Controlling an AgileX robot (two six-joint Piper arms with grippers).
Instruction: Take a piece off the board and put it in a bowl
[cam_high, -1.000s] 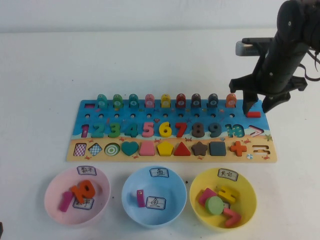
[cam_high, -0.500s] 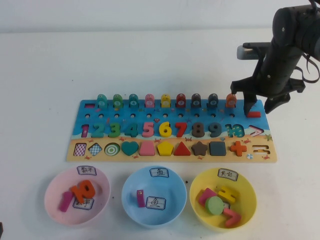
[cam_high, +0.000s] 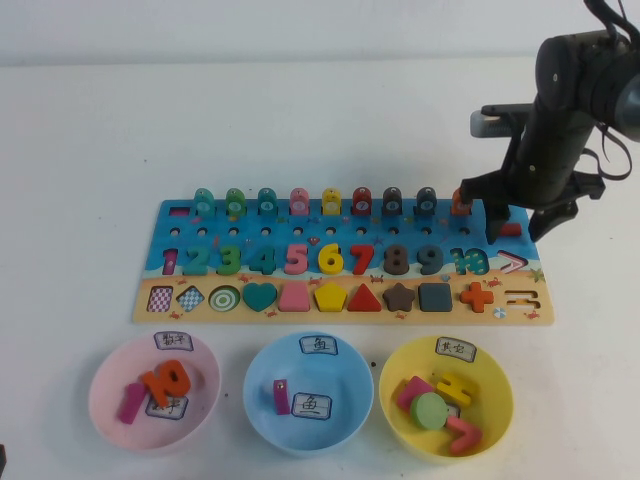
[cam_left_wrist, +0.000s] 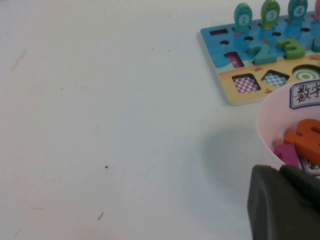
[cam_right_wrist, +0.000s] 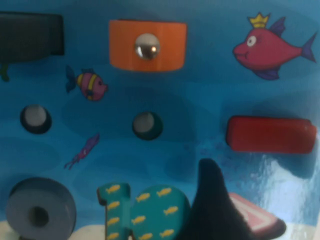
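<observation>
Red bar piece (cam_high: 510, 229) is seen lying flat on the blue far-right corner of the board (cam_high: 340, 262), its long axis running left to right along the board's length, just right of the orange peg (cam_high: 461, 203) and on the far side of the teal 10 (cam_high: 469, 262). In the right wrist view the piece (cam_right_wrist: 270, 134) is shown below a painted pink fish, with one dark fingertip (cam_right_wrist: 212, 200) set near it but not touching. The right gripper (cam_high: 518, 227) is held low over that corner with its jaws spread wide, one finger on each side of the piece, and nothing is gripped. The yellow bowl (cam_high: 445, 395) is placed at the near right, well apart from the piece, beside a light blue bowl (cam_high: 308, 392) and a pink bowl (cam_high: 154, 390). The left gripper (cam_left_wrist: 285, 205) is parked near the pink bowl's rim; its jaws are closed.
</observation>
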